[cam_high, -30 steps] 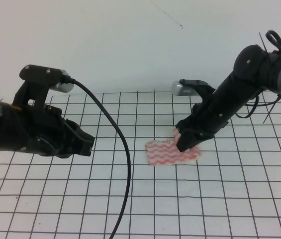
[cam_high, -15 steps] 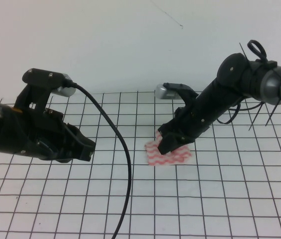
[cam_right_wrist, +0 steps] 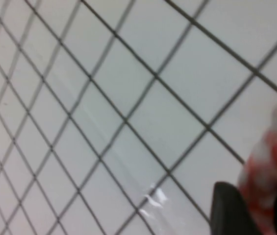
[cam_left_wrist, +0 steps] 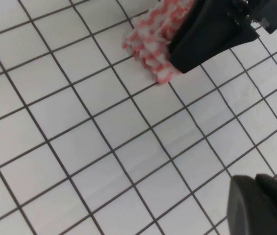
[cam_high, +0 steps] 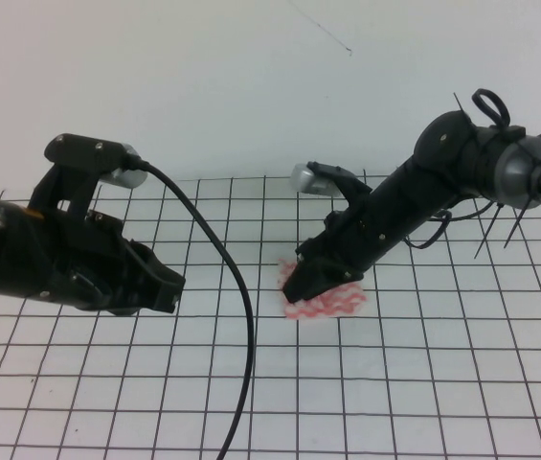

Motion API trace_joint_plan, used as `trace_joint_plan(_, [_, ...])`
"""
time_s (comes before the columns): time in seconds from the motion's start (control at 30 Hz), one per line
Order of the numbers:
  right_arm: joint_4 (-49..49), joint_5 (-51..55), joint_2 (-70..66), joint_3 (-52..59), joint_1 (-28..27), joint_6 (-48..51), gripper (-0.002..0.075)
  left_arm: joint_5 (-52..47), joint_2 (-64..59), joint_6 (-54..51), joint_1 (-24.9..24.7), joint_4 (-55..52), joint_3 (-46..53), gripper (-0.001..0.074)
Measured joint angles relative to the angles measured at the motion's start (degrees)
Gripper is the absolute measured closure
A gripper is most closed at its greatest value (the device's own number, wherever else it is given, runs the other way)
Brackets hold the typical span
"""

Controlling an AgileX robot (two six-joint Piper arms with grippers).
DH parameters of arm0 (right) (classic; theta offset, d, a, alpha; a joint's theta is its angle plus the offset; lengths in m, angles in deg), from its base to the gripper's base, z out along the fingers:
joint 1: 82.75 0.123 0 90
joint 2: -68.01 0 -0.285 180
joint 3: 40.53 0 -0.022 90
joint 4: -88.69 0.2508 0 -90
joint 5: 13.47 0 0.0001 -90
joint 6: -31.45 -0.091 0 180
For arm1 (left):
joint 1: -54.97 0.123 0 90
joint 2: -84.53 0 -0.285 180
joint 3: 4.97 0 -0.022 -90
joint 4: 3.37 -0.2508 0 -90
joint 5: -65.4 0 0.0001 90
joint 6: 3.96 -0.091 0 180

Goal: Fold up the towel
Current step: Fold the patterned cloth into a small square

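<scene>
The red-and-white wavy-striped towel (cam_high: 332,304) lies doubled over on the gridded table (cam_high: 423,383), mid-centre. My right gripper (cam_high: 299,286) reaches down over the towel's left edge, covering part of it. In the right wrist view the towel (cam_right_wrist: 270,166) fills the gap between the two fingers of my right gripper (cam_right_wrist: 265,200), which is shut on it. The left wrist view shows the towel (cam_left_wrist: 150,41) bunched under the right gripper (cam_left_wrist: 197,54). My left gripper (cam_high: 160,287) hovers shut and empty to the towel's left, its tips (cam_left_wrist: 256,183) pressed together.
A black cable (cam_high: 236,287) hangs from the left arm and runs down across the table towards the near edge. A plain white wall (cam_high: 251,86) stands behind the grid.
My right gripper has swept left across the towel, carrying its right side over, so the towel now looks narrower and doubled. The left arm has barely moved.
</scene>
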Motion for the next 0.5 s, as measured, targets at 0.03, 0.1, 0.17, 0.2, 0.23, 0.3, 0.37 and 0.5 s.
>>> trace_joint_plan(0.03, [0.95,0.14,0.00,0.00,0.00,0.30,0.0495,-0.09,0.00,0.00,0.00,0.00,0.00,0.0736])
trace_joint_plan(0.1, [4.05,0.56,0.00,0.00,0.00,3.40,0.0440,-0.48,0.00,0.00,0.00,0.00,0.00,0.0736])
trace_joint_plan(0.17, [6.94,0.79,0.00,-0.12,0.00,5.21,0.0416,-0.90,0.00,0.00,0.00,0.00,0.00,0.0736])
trace_joint_plan(0.2, [7.30,0.79,0.00,-0.62,0.00,5.76,0.0410,-1.01,0.00,0.00,0.00,0.00,0.00,0.0736])
trace_joint_plan(0.23, [7.30,0.69,0.00,-1.15,0.00,5.88,0.0407,-1.15,0.00,0.00,0.00,0.00,0.00,0.0736])
trace_joint_plan(0.3, [6.41,0.44,0.00,-2.89,0.00,5.88,0.0402,-1.23,0.00,0.00,0.00,0.00,0.00,0.0736])
trace_joint_plan(0.37, [4.69,0.44,0.00,-4.68,0.00,5.65,0.0407,-1.23,0.00,0.00,0.00,0.00,0.00,0.0736])
trace_joint_plan(0.5, [-3.51,0.69,0.00,-7.91,0.00,2.07,0.0487,-1.28,0.00,0.00,0.00,-0.10,0.00,0.0736])
